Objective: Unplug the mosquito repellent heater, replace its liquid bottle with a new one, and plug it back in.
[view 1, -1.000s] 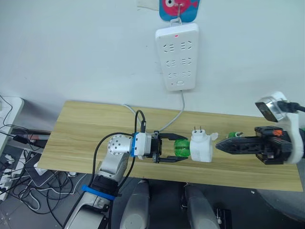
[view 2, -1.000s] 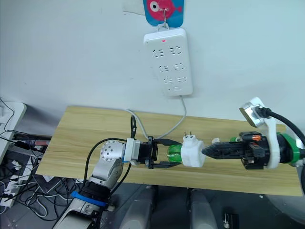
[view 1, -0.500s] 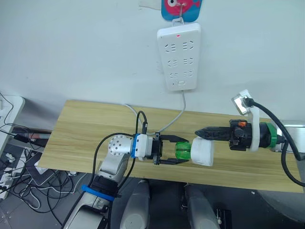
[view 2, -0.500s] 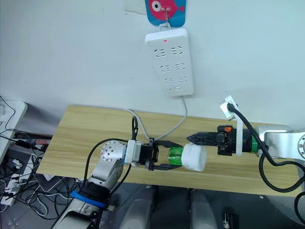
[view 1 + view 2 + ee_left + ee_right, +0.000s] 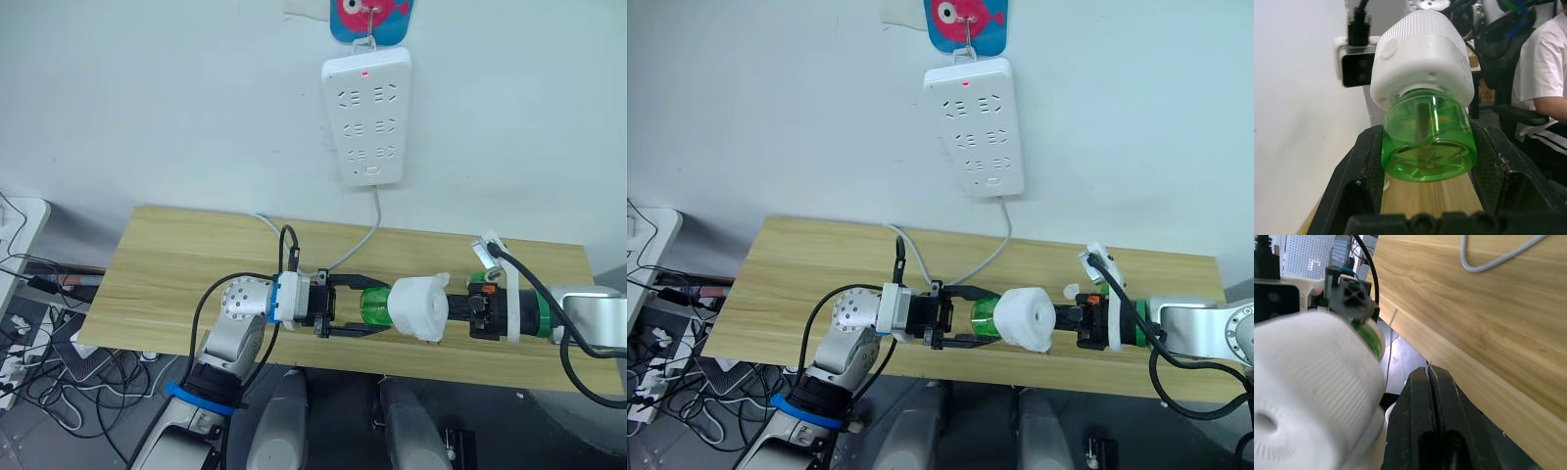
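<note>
So the left gripper (image 5: 355,317) is clamped on the green liquid bottle (image 5: 374,305), one black finger on each side of it, holding it out sideways well above the wooden table (image 5: 176,274). From the left wrist view you can see the bottle (image 5: 1426,142) squeezed between the two pads, with its neck still seated in the mosquito repellent heater (image 5: 1422,58), so the two are still joined.

The heater (image 5: 419,307) is the white rounded thing hanging in the air between the two arms, right at the end of the bottle. The right gripper (image 5: 1434,382) comes in from the other side and sits just beside the heater; in the right wrist view its two fingers are pressed together with nothing between them, next to the white body rather than around it. A second bit of green (image 5: 479,278) shows on the table just behind the right wrist.

Farther back, a grey cable (image 5: 358,243) runs across the table and up to the white power strip (image 5: 365,117) hanging on the wall, red light on, under a blue fish hook (image 5: 370,20).
</note>
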You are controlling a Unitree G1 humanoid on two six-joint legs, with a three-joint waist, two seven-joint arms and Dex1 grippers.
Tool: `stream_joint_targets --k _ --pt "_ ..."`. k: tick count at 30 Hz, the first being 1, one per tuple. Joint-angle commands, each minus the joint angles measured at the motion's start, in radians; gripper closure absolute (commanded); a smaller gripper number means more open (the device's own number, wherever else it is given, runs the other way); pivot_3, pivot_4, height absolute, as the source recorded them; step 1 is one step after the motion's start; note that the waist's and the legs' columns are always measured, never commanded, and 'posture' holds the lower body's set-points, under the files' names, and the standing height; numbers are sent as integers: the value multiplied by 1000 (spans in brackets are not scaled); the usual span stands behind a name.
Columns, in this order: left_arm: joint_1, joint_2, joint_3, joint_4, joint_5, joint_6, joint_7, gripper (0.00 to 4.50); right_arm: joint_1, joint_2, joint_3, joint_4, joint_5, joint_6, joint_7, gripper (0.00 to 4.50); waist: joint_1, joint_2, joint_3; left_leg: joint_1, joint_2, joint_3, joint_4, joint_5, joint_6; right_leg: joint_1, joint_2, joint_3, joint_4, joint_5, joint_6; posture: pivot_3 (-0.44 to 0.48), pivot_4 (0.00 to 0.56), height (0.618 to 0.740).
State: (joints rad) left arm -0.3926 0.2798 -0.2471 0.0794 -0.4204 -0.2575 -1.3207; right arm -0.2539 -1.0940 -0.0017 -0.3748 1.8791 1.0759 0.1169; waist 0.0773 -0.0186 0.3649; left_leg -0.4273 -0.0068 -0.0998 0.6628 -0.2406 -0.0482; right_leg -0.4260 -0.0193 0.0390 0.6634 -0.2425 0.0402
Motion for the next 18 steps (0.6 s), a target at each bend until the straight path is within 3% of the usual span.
stream_joint_targets --k 1,10,18 --pt "-10 -3 1 -11 21 1 25 2239 14 -28 -39 -74 68 -3 -6 4461 0 0 0 0 0 0 0 0 0 0 0 0 0 0 0 184 331 740" --pt "-22 -16 2 0 34 49 88 2239 108 -59 -39 -241 93 -89 32 4461 0 0 0 0 0 -1 0 0 0 0 0 0 0 0 0 169 341 740" --pt "-20 -8 -6 4 38 50 65 2239 30 -68 -13 -244 93 -143 47 4461 -2 0 0 0 0 0 0 0 0 0 0 0 -1 0 0 157 345 740"
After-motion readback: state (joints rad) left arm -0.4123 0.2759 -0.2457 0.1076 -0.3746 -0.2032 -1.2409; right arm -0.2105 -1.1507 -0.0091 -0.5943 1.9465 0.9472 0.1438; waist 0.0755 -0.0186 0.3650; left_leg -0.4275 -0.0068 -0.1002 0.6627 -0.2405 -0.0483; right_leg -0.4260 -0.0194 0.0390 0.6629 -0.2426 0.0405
